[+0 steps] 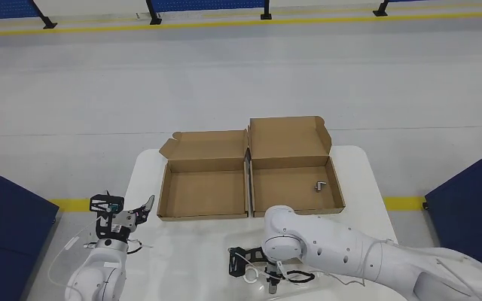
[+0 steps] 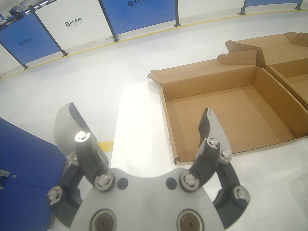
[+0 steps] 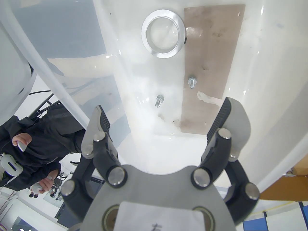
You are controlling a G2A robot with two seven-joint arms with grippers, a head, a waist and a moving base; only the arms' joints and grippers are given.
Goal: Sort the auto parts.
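In the right wrist view a silver metal ring (image 3: 163,33) lies on the white surface, with two small bolts (image 3: 191,82) (image 3: 158,100) closer to the gripper. My right gripper (image 3: 163,114) hangs open just above them, holding nothing. From the top, this gripper (image 1: 271,286) points down near the table's front edge. My left gripper (image 2: 142,118) is open and empty, held above the table's left side (image 1: 132,213), beside the left cardboard box (image 2: 228,111). A small metal part (image 1: 321,186) lies in the right box (image 1: 294,180).
The two open cardboard boxes stand side by side at the back of the white table (image 1: 196,241); the left one (image 1: 203,188) holds nothing. A brownish rectangular patch (image 3: 209,66) marks the surface under one of the bolts. Blue panels (image 1: 19,226) flank the table.
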